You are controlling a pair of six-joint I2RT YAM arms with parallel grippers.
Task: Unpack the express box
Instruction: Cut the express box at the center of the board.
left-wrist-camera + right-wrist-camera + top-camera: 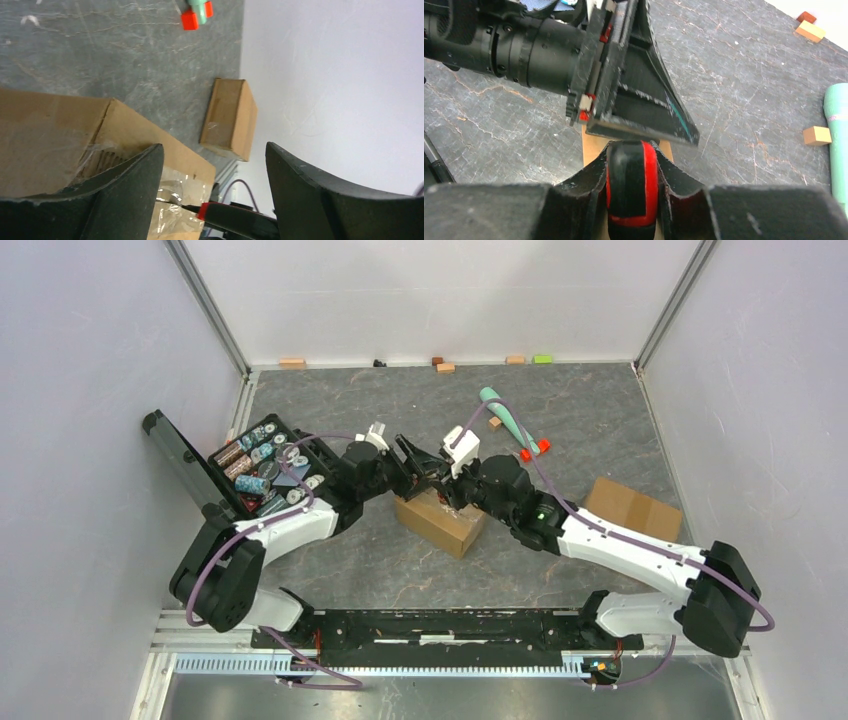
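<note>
While both arms meet over the express box [440, 523] at mid-table, the left gripper [214, 145] stands wide open.
Right gripper [631, 167] clamps a black-red tool [631, 195]; only the left wrist view shows its tip at the box's tape [175, 192]. Farther, labels in the battery case [262, 465] are too small to read.

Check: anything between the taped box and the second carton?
Only bare tabletop between taped box and carton, per left wrist view; overhead, the right arm crosses above.
</note>
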